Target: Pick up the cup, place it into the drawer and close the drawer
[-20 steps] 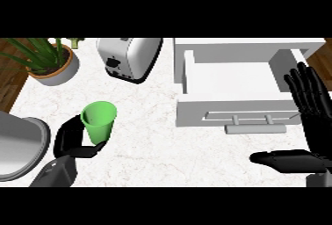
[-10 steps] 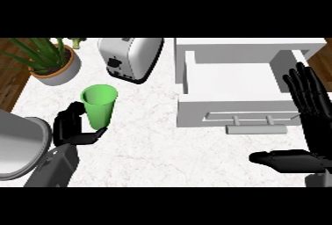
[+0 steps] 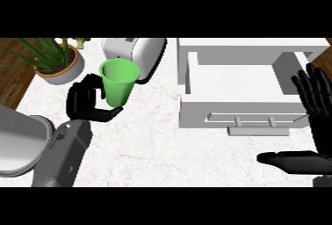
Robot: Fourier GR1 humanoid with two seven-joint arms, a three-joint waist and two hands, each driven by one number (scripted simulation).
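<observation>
Head view: left hand [image 3: 84, 102] is curled round the tall green plastic cup [image 3: 119, 83], seemingly mid-carry; next comes moving it over the open white drawer [image 3: 233, 83].

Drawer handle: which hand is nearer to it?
Right. The right hand rests open just right of the drawer handle; the left hand is far to its left, curled round the green cup.

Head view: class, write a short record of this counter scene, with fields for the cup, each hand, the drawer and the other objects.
cup: green, open end up, left of the drawer
left hand: fingers curled round the cup
right hand: open, fingers up, resting at the view's right edge
drawer: white, pulled open, handle toward the robot
other objects: toaster and potted plant behind the cup
</observation>
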